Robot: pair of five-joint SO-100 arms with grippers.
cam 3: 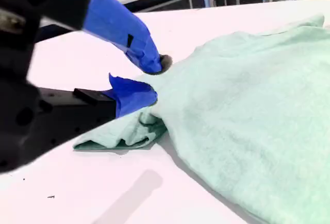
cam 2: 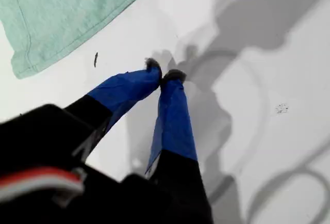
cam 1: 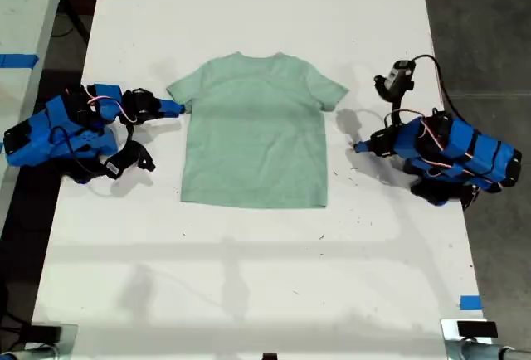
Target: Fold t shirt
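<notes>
- Across the middle of the white tabletop (cam 1: 249,277), in the centre of the exterior view: the t shirt (cam 1: 255,132), spread flat, nothing folded yet.
- Collar toward that view's top edge, hem toward its bottom; long axis running top to bottom, sleeves out to the left and right.
- At the exterior view's left, by the sleeve there: second tool (cam 3: 149,82), tips parted around the bunched sleeve edge, one tip over the cloth and one at its side. Whether the cloth is truly pinched, cannot tell for sure. Judged as there to carry that sleeve across.
- At the exterior view's right, short of the other sleeve: first tool (cam 2: 164,74), tips pressed together on nothing, low over bare tabletop, sleeve corner near but apart. Probably parked until its side's turn.
- Flat, squared layout likely chosen so each arm reaches its own sleeve.
</notes>
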